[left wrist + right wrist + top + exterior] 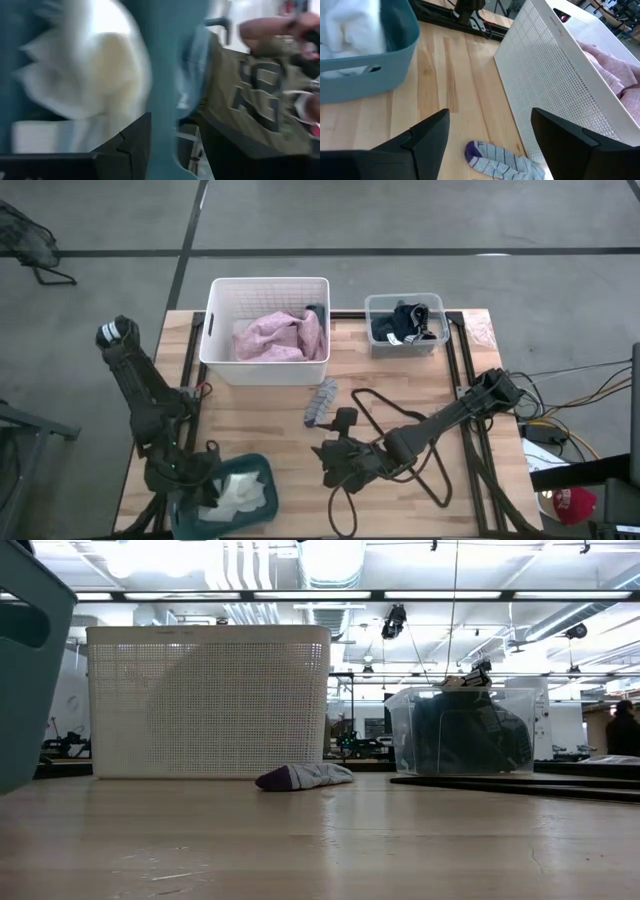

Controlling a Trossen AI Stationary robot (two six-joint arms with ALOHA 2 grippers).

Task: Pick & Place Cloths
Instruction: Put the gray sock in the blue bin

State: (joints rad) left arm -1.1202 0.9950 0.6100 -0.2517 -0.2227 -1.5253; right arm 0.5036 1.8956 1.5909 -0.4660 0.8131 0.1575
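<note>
A grey striped sock with a purple toe [320, 402] lies flat on the table in front of the white basket [222, 292]. It also shows in the low view [300, 777] and the right wrist view [502, 161]. My right gripper [335, 452] is open just near of the sock, its fingers apart well above the table. A pink garment [280, 337] lies in the basket. Dark garments [405, 322] fill a clear bin. My left gripper [197, 495] is at a teal bin [262, 472] that holds white cloths [240, 495]. My left gripper has its two fingers over the inside of the teal bin, by the white cloths. The bin's wall slants in the low view [30, 660]. I cannot tell whether the bin is clear of the table.
A thin black wire hanger [400, 442] lies on the table under my right arm. Black rails [460, 380] run along the table's right side. A person in an olive shirt [250, 95] shows beyond the table in the left wrist view.
</note>
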